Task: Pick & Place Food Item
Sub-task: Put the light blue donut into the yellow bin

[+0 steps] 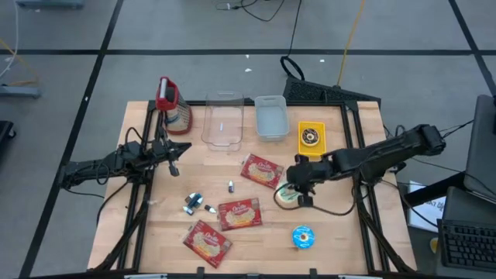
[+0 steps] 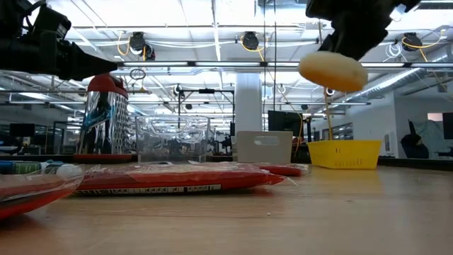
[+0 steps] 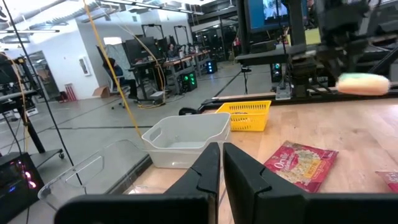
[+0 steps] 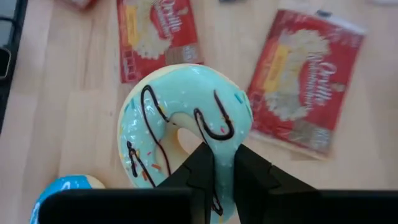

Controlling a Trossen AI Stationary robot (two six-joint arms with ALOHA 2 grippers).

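In the high view, 3 food packets lie on the table point(image 1: 341, 232): 1 packet point(image 1: 261, 171) at centre, 1 point(image 1: 239, 215) below it, 1 point(image 1: 207, 241) lower left. A clear container point(image 1: 223, 120) sits at upper centre, a tub point(image 1: 270, 117) right of it, then a basket point(image 1: 311, 138). A grater point(image 1: 169, 103) stands upper left. A donut point(image 1: 302, 237) lies lower right.

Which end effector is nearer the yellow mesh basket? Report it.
Right. The right end effector, shut on the mint-frosted donut, hangs just in front of the yellow mesh basket; the left end effector waits across the table.
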